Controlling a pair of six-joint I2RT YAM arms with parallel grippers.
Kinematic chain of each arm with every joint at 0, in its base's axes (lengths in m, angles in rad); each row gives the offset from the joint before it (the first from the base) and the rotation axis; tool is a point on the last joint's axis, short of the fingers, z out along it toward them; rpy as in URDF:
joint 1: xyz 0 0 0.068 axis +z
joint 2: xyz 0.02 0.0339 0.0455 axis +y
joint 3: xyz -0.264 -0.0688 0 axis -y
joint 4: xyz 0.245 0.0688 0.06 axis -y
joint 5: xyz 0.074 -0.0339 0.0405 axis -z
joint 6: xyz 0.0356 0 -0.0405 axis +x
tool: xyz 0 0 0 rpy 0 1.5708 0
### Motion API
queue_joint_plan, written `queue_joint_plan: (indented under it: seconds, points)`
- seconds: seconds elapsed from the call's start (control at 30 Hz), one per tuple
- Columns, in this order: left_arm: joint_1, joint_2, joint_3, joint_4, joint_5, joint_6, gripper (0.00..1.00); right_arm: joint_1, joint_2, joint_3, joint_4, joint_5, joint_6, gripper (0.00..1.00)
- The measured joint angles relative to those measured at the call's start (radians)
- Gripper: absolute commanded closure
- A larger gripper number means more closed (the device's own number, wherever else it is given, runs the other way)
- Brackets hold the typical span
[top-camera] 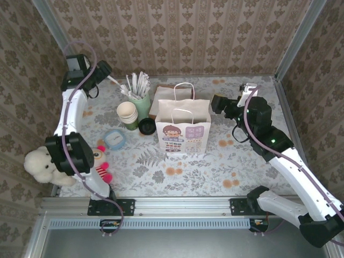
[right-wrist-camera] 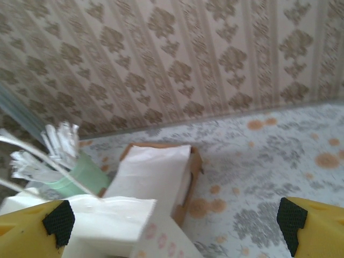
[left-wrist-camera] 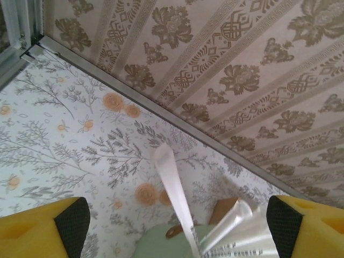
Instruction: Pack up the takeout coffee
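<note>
Beige damask-papered walls (top-camera: 177, 32) rise behind the desk (top-camera: 150, 177) and on both its sides. The desk wears a pale floral cloth. Aluminium rails (top-camera: 177, 204) edge its near side under soft, even light.

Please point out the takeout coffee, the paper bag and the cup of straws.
takeout coffee (top-camera: 147, 126), top external view, black lid.
paper bag (top-camera: 183, 138), top external view, printed front.
cup of straws (top-camera: 143, 105), top external view, green wall.
</note>
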Motion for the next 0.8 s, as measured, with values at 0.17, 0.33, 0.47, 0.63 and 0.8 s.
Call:
queue_joint_plan:
  seconds: [0.17, 0.33, 0.47, 0.63, 0.8]
  points:
    - [-0.01, 0.109, 0.072, -0.004, -0.029, -0.027, 0.28, -0.031, 0.001, -0.004, -0.017, 0.003, 0.028, 0.0]
    - [-0.027, 0.186, 0.132, -0.019, -0.051, -0.028, 0.44, -0.034, -0.059, -0.063, 0.008, 0.0, 0.018, 0.0]
    - [-0.048, 0.189, 0.135, -0.03, -0.056, -0.029, 0.67, -0.037, -0.11, -0.087, 0.016, -0.007, 0.002, 0.0]
    - [-0.056, 0.189, 0.137, -0.028, -0.056, -0.021, 0.88, -0.039, -0.155, -0.114, 0.05, -0.005, 0.013, 0.0]
    - [-0.057, 0.189, 0.159, -0.033, -0.057, 0.006, 1.0, -0.039, -0.21, -0.166, 0.071, 0.027, 0.042, 0.0]
